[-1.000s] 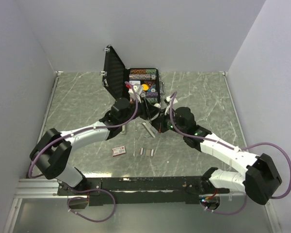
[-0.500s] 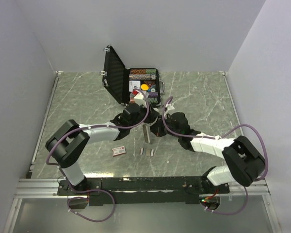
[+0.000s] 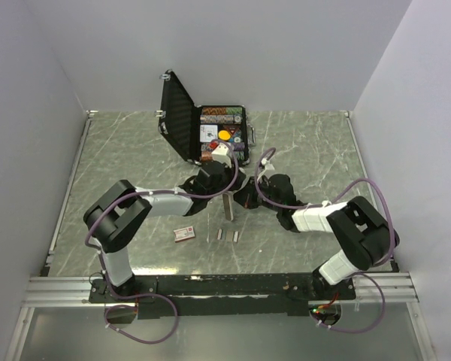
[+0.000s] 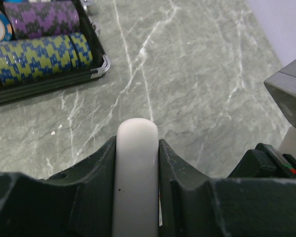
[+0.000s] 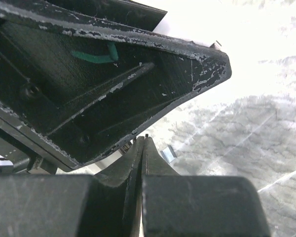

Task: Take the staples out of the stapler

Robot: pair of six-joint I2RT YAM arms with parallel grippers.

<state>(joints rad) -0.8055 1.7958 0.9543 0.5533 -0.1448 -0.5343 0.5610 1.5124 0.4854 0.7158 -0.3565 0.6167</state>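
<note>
My left gripper (image 4: pixel 137 148) is shut on the white stapler body (image 4: pixel 137 168), which fills the gap between its fingers. In the top view the left gripper (image 3: pixel 214 183) holds the stapler at mid-table, and the stapler's grey metal rail (image 3: pixel 227 205) points toward the near edge. My right gripper (image 5: pixel 144 140) has its jaws pressed together, with nothing clearly between them. It sits just right of the rail in the top view (image 3: pixel 246 198). Three short silvery staple strips (image 3: pixel 222 234) lie on the table below the rail. One strip (image 5: pixel 168 153) shows past the right fingertips.
An open black case (image 3: pixel 179 113) with poker chips (image 4: pixel 42 54) stands at the back, just behind the grippers. A small reddish-pink staple box (image 3: pixel 184 234) lies left of the strips. The black underside of the left gripper (image 5: pixel 103 79) hangs right over the right fingers.
Both arms have come down closer to the table. The left gripper stayed at mid-table with the stapler, the right gripper stayed beside it, and the rail turned to point more directly at the near edge.
</note>
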